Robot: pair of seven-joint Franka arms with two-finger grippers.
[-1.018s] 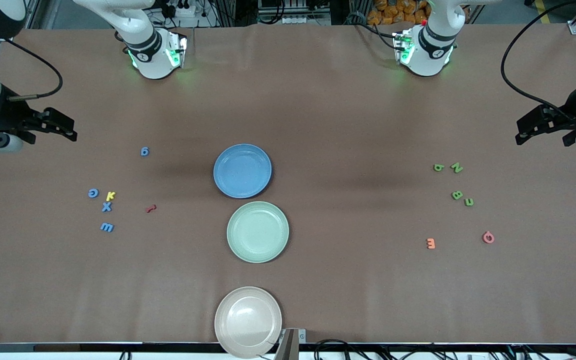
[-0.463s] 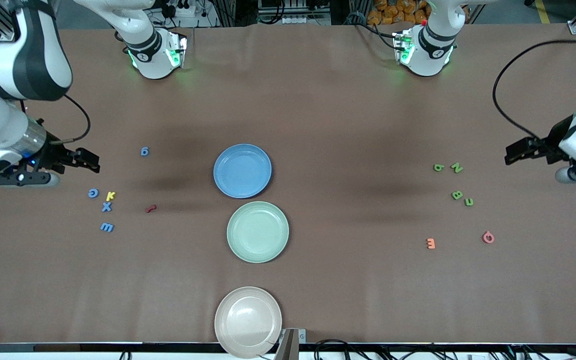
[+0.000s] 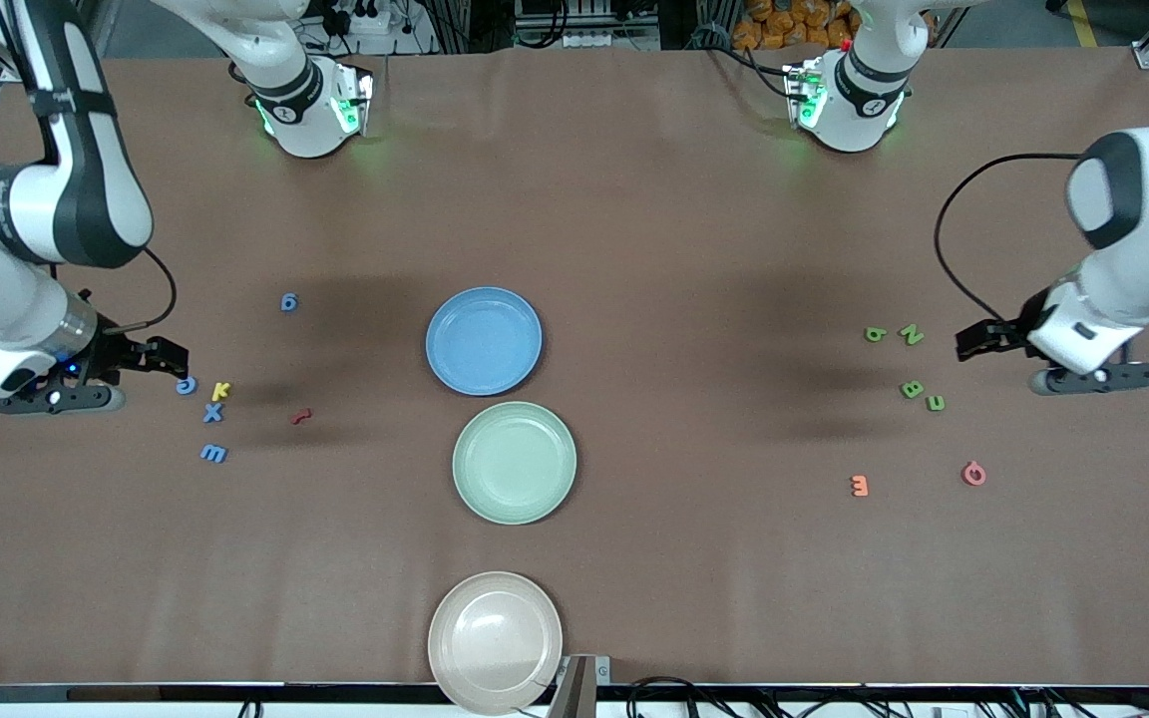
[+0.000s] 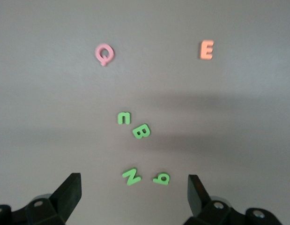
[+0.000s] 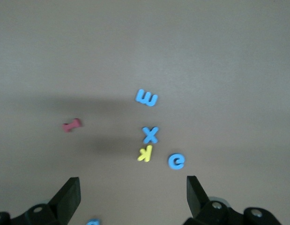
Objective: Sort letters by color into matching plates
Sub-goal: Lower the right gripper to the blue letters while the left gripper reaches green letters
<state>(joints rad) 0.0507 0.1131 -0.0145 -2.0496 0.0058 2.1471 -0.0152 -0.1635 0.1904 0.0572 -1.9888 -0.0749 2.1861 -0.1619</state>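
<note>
The right gripper (image 3: 171, 359) is seen spread wide and empty, over the table at the right arm's end, beside the blue letters (image 3: 212, 413), which lie with a yellow letter (image 3: 221, 390) and a red letter (image 3: 301, 416). At mid-table the blue plate (image 3: 484, 340) is set bare, and the green plate (image 3: 515, 462) nearer the camera. The green letters (image 3: 912, 389) are scattered at the left arm's end, where the left gripper (image 3: 973, 341) is held wide open, gripping nothing.
</note>
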